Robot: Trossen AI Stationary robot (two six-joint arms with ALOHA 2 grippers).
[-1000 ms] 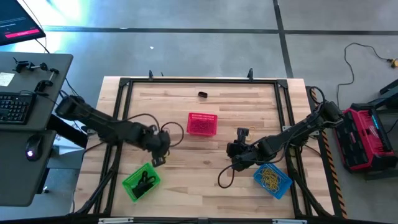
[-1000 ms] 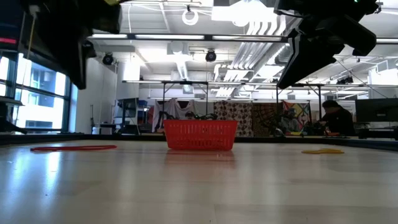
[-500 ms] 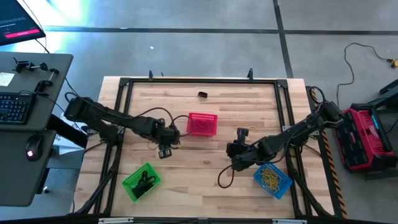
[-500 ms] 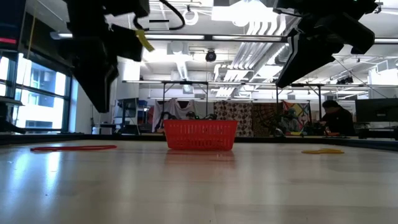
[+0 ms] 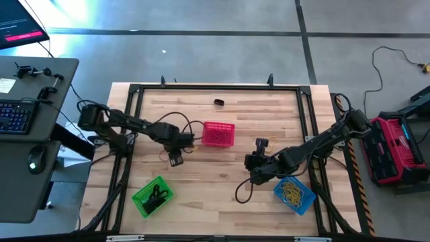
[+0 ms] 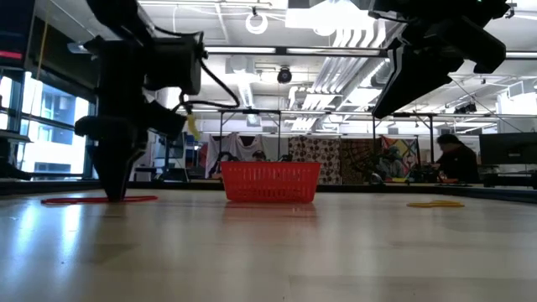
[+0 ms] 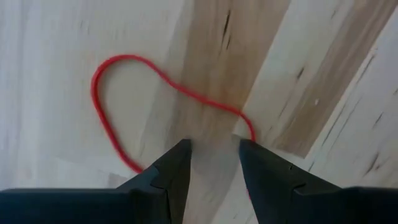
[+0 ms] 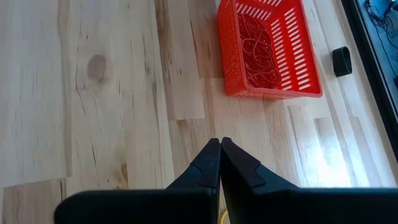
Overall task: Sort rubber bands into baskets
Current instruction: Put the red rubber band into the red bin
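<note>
A red rubber band [image 7: 112, 112] lies flat on the wood, left of the red basket [image 5: 218, 134]; it also shows in the low view [image 6: 99, 200]. My left gripper [image 7: 214, 146] is open and points down over the band's near end, its tips low at the table [image 6: 113, 195]. In the high view my left gripper [image 5: 176, 159] stands left of the red basket. My right gripper [image 8: 219, 146] is shut and empty, held above the table by the blue basket [image 5: 294, 193]. The green basket [image 5: 152, 195] holds black bands. My left gripper stands over the near end of the red band's loop, pointing down. The two strands [image 7: 247, 127] run in under the fingertips [image 7: 180, 152]. Whether the fingers touch the band, I cannot tell.
The red basket [image 8: 267, 53] holds several red bands; the blue one holds yellow bands. A small black object [image 5: 219, 102] lies near the far edge. A yellow band [image 6: 435, 204] lies on the table under my right arm. A person sits in the room behind [image 6: 453, 159].
My left gripper has gone from above the green basket toward the far edge and the red basket, and has come down to the table at the red rubber band. My right arm has kept still.
</note>
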